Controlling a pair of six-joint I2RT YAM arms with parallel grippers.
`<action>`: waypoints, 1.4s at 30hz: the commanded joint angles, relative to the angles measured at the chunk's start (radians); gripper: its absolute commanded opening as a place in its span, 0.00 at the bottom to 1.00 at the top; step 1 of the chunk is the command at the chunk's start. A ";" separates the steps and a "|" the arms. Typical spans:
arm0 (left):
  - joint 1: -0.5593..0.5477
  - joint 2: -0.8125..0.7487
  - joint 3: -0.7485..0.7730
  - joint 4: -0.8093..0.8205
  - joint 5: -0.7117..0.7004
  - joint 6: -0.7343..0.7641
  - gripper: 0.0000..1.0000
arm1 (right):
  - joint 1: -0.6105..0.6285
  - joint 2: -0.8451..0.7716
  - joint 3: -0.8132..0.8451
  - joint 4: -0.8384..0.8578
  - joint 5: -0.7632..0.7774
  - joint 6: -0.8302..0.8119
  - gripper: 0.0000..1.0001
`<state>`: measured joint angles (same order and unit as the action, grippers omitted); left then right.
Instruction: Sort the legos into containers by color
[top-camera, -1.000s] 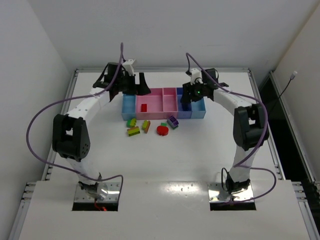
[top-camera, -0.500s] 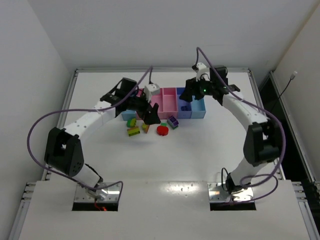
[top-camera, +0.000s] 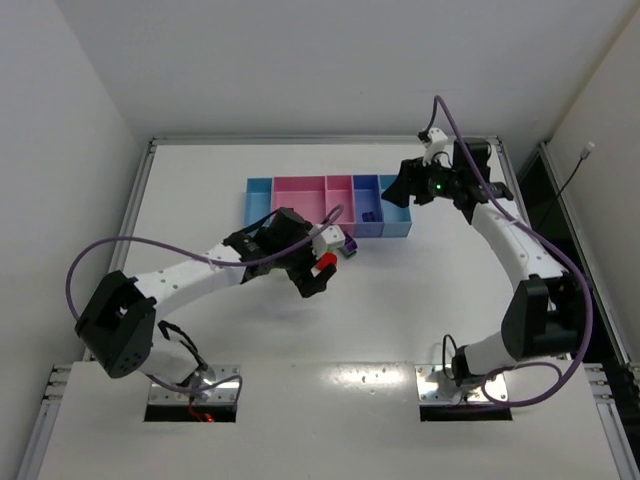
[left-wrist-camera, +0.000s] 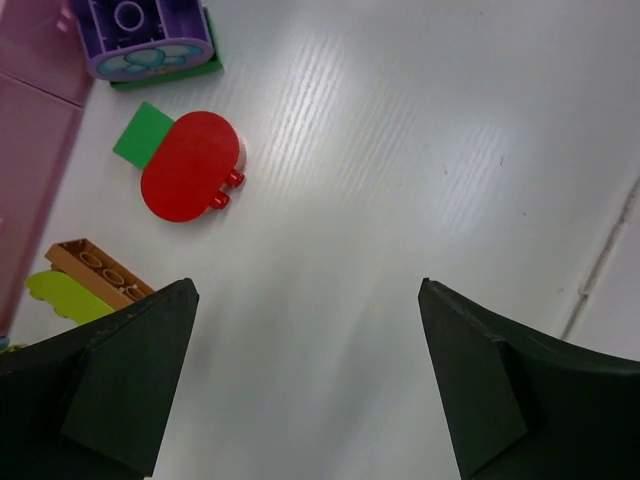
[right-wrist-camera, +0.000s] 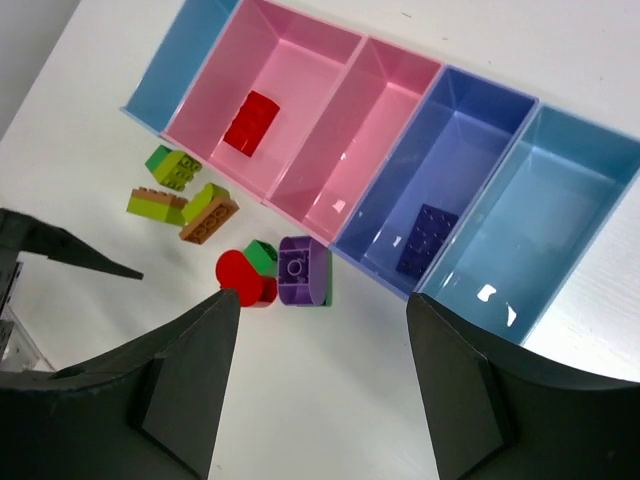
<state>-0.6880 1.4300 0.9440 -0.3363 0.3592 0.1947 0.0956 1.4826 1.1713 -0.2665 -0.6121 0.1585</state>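
We find the left pincer (left-wrist-camera: 305, 300) spread and empty above the finely ribbed white desk (left-wrist-camera: 400, 150); a smooth oval red lego (left-wrist-camera: 190, 165) lies at its 11 o'clock. The right pincer (right-wrist-camera: 325, 305) (likewise spread) faces glossy rectangular containers (right-wrist-camera: 350, 140) at 12 o'clock.

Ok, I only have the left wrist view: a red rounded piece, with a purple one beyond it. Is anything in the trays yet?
Observer: Yes, a red brick lies in the wide pink tray.
Operator: Any other tray filled?
Observer: The periwinkle tray holds one dark purple brick.
Operator: Where's the right gripper?
Observer: The right gripper hangs open over the blue tray, at the row's end.
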 joint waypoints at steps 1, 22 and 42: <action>-0.057 -0.054 -0.023 0.163 -0.194 -0.086 1.00 | -0.022 -0.012 -0.009 0.007 -0.035 0.006 0.70; -0.212 0.247 0.268 -0.102 -0.577 -0.919 0.99 | -0.060 0.025 0.001 0.007 -0.064 0.015 0.70; -0.111 0.445 0.355 -0.113 -0.658 -0.913 0.99 | -0.080 0.094 0.019 -0.033 -0.158 0.006 0.70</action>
<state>-0.8131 1.8599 1.2629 -0.4648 -0.2958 -0.7185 0.0193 1.5723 1.1595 -0.3111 -0.7334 0.1654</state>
